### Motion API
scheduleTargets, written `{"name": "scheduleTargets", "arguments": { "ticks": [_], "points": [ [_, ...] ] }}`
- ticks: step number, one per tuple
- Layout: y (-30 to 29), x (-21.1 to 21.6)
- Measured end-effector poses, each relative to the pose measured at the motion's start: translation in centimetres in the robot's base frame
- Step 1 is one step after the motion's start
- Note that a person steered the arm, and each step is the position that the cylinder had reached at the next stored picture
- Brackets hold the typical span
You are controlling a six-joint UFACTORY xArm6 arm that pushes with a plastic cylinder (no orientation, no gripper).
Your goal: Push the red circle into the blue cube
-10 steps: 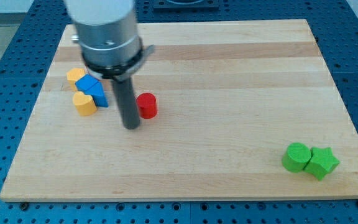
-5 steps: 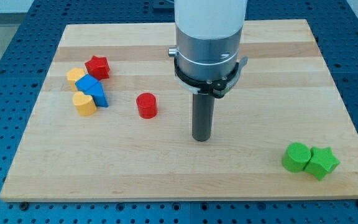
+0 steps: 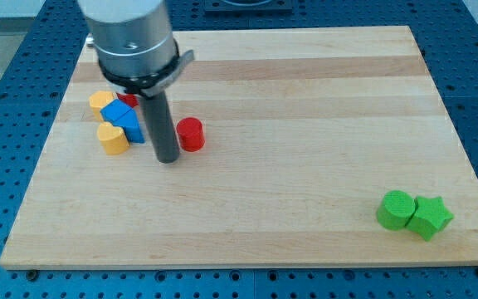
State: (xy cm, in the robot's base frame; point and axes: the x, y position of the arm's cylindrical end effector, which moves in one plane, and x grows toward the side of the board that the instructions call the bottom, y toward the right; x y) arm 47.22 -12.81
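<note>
The red circle (image 3: 191, 134) is a short red cylinder left of the board's middle. My tip (image 3: 168, 159) rests on the board just to its lower left, between it and the blue blocks. Two blue blocks (image 3: 124, 119) sit together at the view's left; which is the cube I cannot tell. The rod stands close to their right side. A gap remains between the red circle and the blue blocks.
A yellow block (image 3: 100, 102) lies above-left of the blue blocks and a yellow heart (image 3: 113, 138) below them. A red block (image 3: 129, 99) is mostly hidden behind the arm. A green cylinder (image 3: 396, 208) and green star (image 3: 431, 218) sit at the lower right of the wooden board (image 3: 305, 100).
My tip swung from the red circle's left out to its right, then back to its left. The red circle has shifted slightly left and up.
</note>
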Motion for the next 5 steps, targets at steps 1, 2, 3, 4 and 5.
{"name": "scheduleTargets", "arguments": {
  "ticks": [1, 2, 3, 4, 5],
  "points": [
    [-1.7, 0.0],
    [2.8, 3.9],
    [11.1, 2.0],
    [11.9, -0.5],
    [8.4, -2.2]
  ]
}}
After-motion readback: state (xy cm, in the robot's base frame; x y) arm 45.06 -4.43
